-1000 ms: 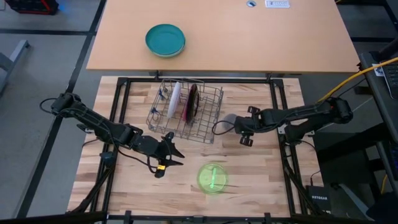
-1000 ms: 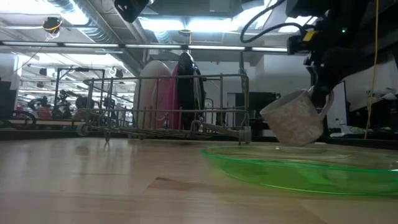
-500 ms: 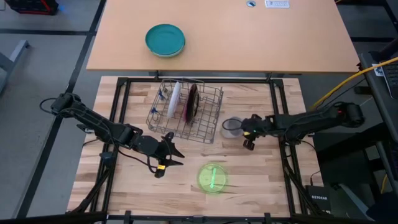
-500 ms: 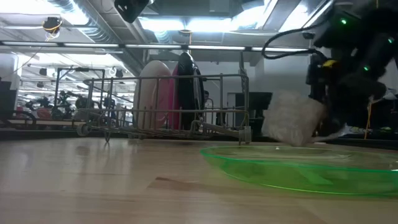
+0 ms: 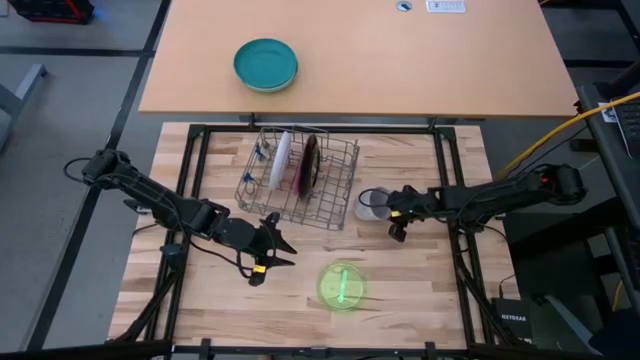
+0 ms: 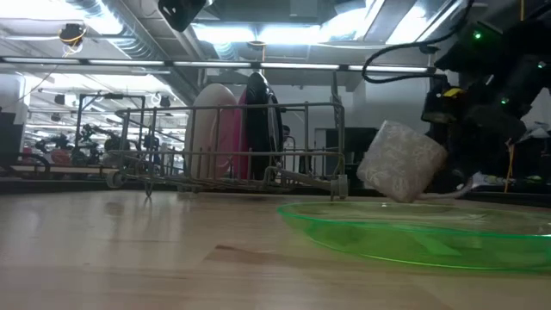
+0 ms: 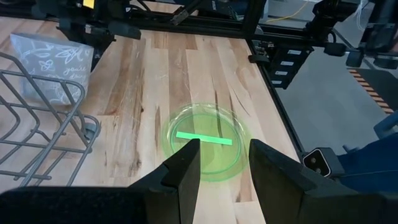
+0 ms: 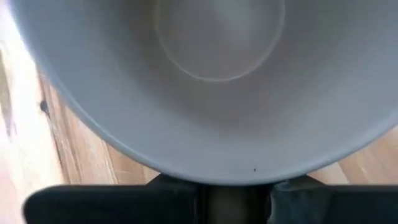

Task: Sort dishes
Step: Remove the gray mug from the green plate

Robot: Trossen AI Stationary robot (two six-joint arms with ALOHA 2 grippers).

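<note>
Grey and speckled, the small mug with a handle is held tilted by the right claw, whose fingers are closed on the mug. The mug is seen leaning in the low view, and its pale inside fills the right wrist view. Just beyond the held mug, away from the right arm, the wire dish rack is found. In the rack, the round white plate, the magenta plate and the dark plate are stood on edge, side by side. The small lime-green saucer is laid flat on the wooden table, near the right claw. The left claw is parked beside the saucer, with its fingers spread apart and nothing held between them.
</note>
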